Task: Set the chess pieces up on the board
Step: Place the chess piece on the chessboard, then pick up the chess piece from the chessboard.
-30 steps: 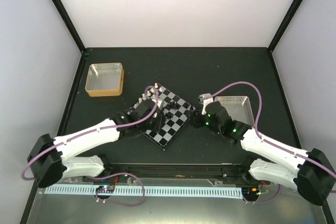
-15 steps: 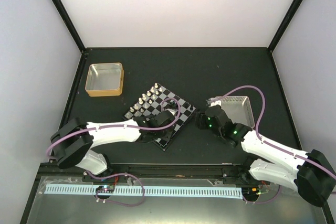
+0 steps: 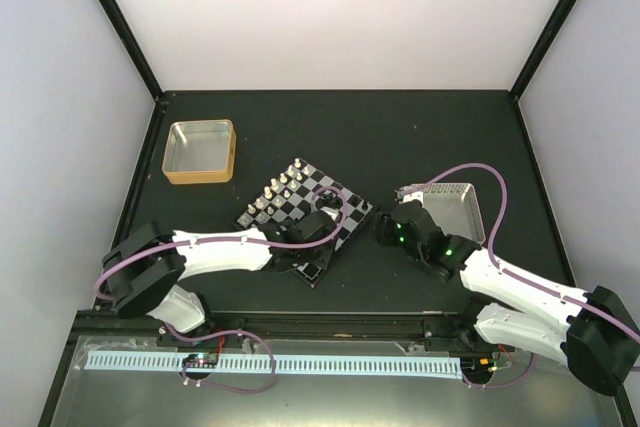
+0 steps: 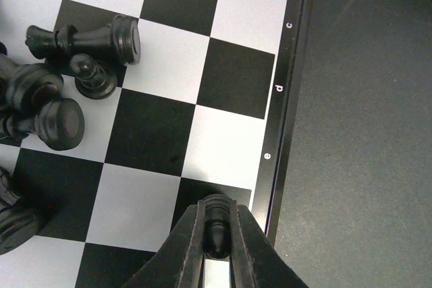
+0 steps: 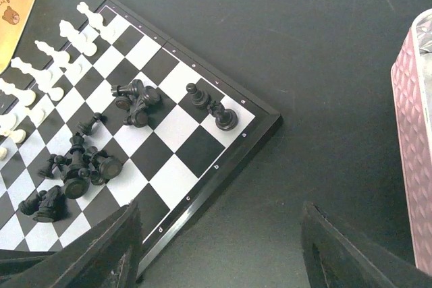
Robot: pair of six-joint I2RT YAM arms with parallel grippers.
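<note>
Step in hand: seating the black men. The left pincer (image 4: 217,208) is pinching one small black piece (image 4: 217,224) over an edge square by the lettered rim of the board (image 4: 229,79); judged next, set it down upright, let go, lift straight. The right pincer (image 5: 223,254) is spread wide and empty over the worktop (image 5: 304,32), just off the board's edge. Only the left wrist view shows the grip; the right wrist view shows the white row (image 5: 67,38) standing and the black heaps (image 5: 135,99) lying mid-board.
</note>
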